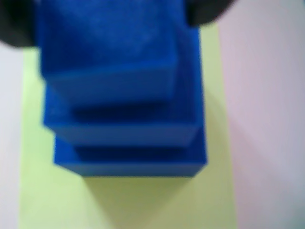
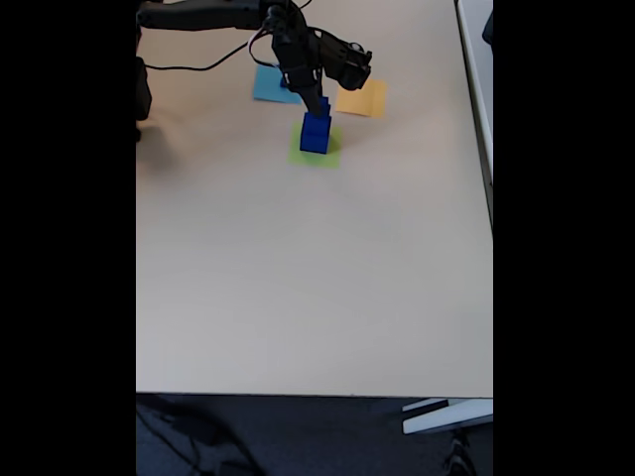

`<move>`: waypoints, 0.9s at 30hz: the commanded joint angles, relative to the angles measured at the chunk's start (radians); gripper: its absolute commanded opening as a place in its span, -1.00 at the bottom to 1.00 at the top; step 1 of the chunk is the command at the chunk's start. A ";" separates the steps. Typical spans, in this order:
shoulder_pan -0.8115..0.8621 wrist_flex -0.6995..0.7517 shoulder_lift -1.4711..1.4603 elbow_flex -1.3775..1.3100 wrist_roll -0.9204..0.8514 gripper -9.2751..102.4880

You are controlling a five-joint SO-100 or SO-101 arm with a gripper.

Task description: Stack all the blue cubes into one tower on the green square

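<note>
Fixed view: arm [image 2: 233, 15] reaches in from top left, gripper [image 2: 319, 105] down at the top of the blue cubes [image 2: 316, 133], stacked on the green square [image 2: 316, 154]. Jaws partly open. Light-blue square [image 2: 268, 87] behind-left, orange square [image 2: 361, 99] behind-right. Beige table [image 2: 317, 278].

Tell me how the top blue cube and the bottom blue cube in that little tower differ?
The top cube is the smallest; the bottom cube is the widest, its edges sticking out as a step. The top cube sits between the dark claw tips; the bottom cube rests directly on the green square. Both are the same plain dark blue.
</note>
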 commanded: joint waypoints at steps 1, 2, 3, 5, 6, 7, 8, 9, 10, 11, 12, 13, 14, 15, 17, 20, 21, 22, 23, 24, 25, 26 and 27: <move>-0.014 -0.023 0.043 -0.012 0.018 -0.56; -0.015 -0.023 0.043 -0.012 0.023 -0.56; -0.017 -0.023 0.043 -0.012 0.028 -0.56; -0.020 -0.025 0.043 -0.026 0.029 -0.54; -0.021 -0.025 0.040 -0.035 0.031 -0.51; -0.023 -0.025 0.037 -0.049 0.031 -0.50; -0.025 -0.025 0.032 -0.064 0.026 -0.48; -0.026 -0.025 0.029 -0.080 0.023 -0.46; -0.028 -0.025 0.028 -0.089 0.021 -0.44; -0.029 -0.025 0.028 -0.095 0.021 -0.44; -0.029 -0.025 0.028 -0.101 0.023 -0.44; -0.029 -0.023 0.028 -0.107 0.023 -0.43; -0.029 -0.025 0.028 -0.110 0.023 -0.42; -0.029 -0.025 0.028 -0.112 0.023 -0.42; -0.029 -0.028 0.028 -0.115 0.021 -0.41; -0.029 -0.044 0.031 -0.115 0.018 -0.41; -0.029 -0.055 0.034 -0.117 0.015 -0.40; -0.031 -0.057 0.034 -0.124 0.018 -0.38; -0.034 -0.058 0.035 -0.133 0.026 -0.38; -0.037 -0.063 0.035 -0.143 0.034 -0.37; -0.038 -0.080 0.038 -0.149 0.032 -0.37; -0.040 -0.092 0.038 -0.164 0.029 -0.36; -0.040 -0.103 0.037 -0.181 0.026 -0.34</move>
